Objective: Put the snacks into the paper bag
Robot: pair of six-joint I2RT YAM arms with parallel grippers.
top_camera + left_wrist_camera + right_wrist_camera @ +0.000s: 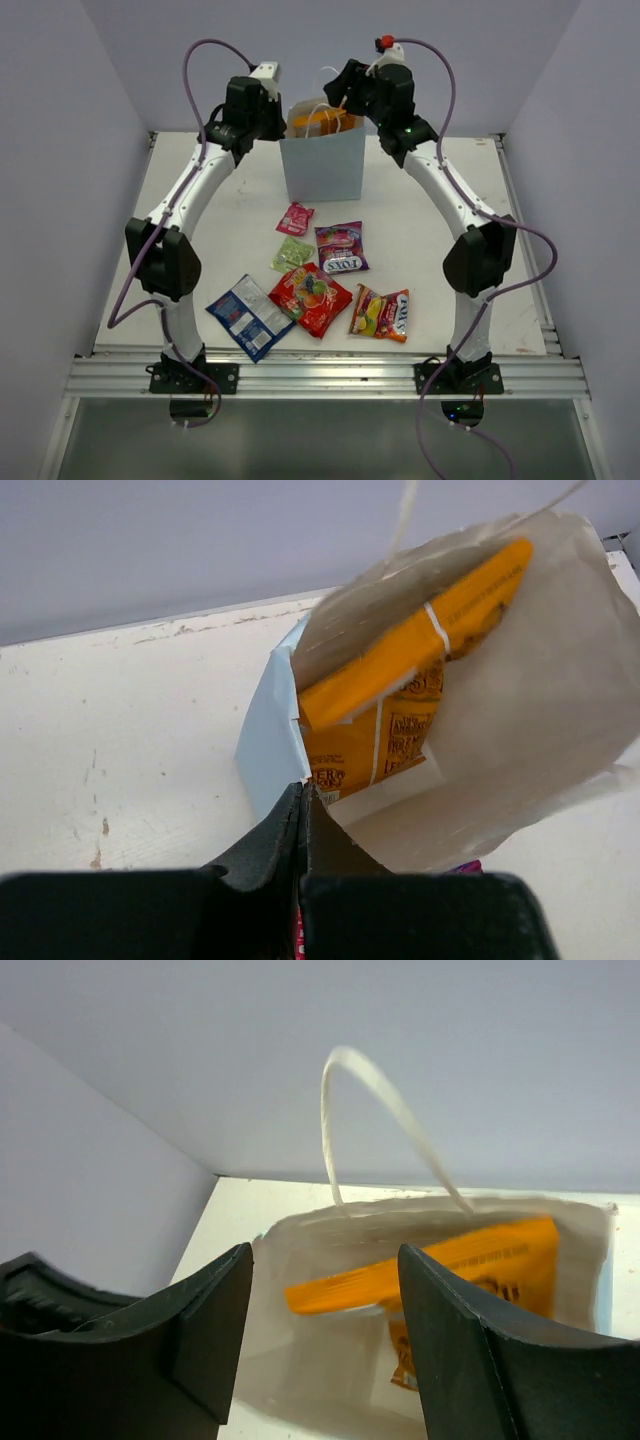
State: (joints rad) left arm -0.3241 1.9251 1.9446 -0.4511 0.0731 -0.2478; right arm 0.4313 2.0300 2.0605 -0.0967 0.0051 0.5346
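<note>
The white paper bag [322,168] stands upright at the back centre of the table. The orange chip bag [322,122] sits inside it, its top below the rim; it also shows in the left wrist view [400,670] and the right wrist view [440,1260]. My left gripper [280,125] is shut on the bag's left rim corner [302,792]. My right gripper [340,100] hovers open and empty over the bag's mouth [325,1255]. On the table lie the pink sachet [295,218], green sachet [291,254], purple bag [340,248], red bag [310,298], blue-white packet [248,316] and yellow-red bag [381,312].
The bag's thin loop handle [380,1100] stands up between my right fingers. Grey walls close in the table on the left, back and right. A metal rail [320,375] runs along the near edge by the arm bases.
</note>
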